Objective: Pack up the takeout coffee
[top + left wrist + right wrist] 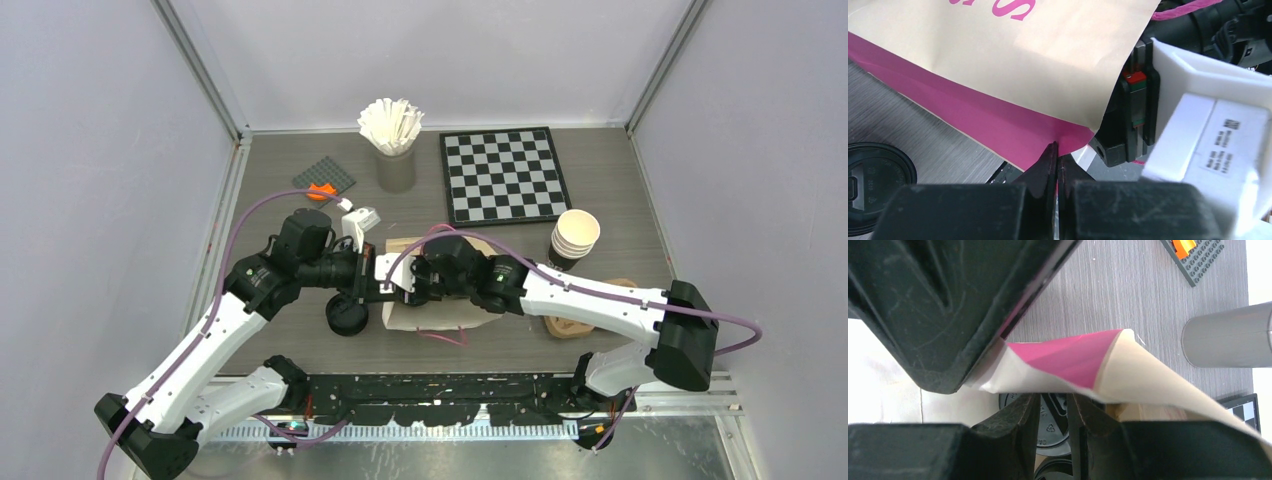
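1. The left gripper (1057, 156) is pinched fully shut on the rim of the cream paper bag (445, 305), which has a pink lining and pink cord handles. The bag stands upright on the grey wood-grain table (500, 355). The fingertips meet on the pink strip at the bag's corner.
2. The right gripper (1054, 407) sits nose to nose with the left one at the same rim. Its jaws stand a narrow gap apart and a folded flap of the bag lies across their tips. Whether any paper is actually nipped between them, I cannot tell.
3. The takeout coffee is a small dark paper cup (347, 315) standing upright on the table, outside the bag and just beside its gripped edge. In the overhead view it sits a little left of the two grippers and nearer the arm bases. Its black plastic lid (1050, 429) is on; the lid that shows through the gap between the right gripper's jaws is on another cup, inside the bag.
4. The relation that matters: the cup's long axis is vertical, and the bag stands upright too, with its mouth facing up. The cup is on the left arm's side and nearer that arm — yet that arm is the one holding the rim.
5. My judgement is that the bag's mouth is being worked open and packing has begun, with lidded cups already in the bag. The next move likely needs the mouth held wide and one gripper freed to take the cup by its wall — gently, since paper crushes.
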### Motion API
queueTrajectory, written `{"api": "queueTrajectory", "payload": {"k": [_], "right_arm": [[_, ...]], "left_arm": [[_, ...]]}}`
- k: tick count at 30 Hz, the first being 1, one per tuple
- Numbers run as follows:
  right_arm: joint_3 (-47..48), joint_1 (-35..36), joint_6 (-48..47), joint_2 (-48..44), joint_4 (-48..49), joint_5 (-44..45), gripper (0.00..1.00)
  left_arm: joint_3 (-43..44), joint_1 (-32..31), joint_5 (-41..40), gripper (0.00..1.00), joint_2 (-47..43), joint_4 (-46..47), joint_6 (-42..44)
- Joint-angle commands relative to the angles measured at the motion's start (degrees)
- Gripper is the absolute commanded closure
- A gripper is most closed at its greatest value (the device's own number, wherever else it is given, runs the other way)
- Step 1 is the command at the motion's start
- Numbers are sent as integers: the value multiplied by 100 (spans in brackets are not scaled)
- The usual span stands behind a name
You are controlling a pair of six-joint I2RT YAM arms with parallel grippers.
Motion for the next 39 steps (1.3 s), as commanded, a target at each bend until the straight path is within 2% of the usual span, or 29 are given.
{"api": "queueTrajectory", "payload": {"k": [1, 11, 39], "right_arm": [[-132, -28, -99, -138, 482, -70, 69], [-542, -32, -329, -517, 369, -158, 68], [-623, -31, -527, -80, 673, 318, 68]], "left_arm": [[187, -18, 27, 100, -17, -22, 40], [172, -13, 18, 100, -21, 19, 10], [198, -14, 69, 100, 3, 80, -125]]}}
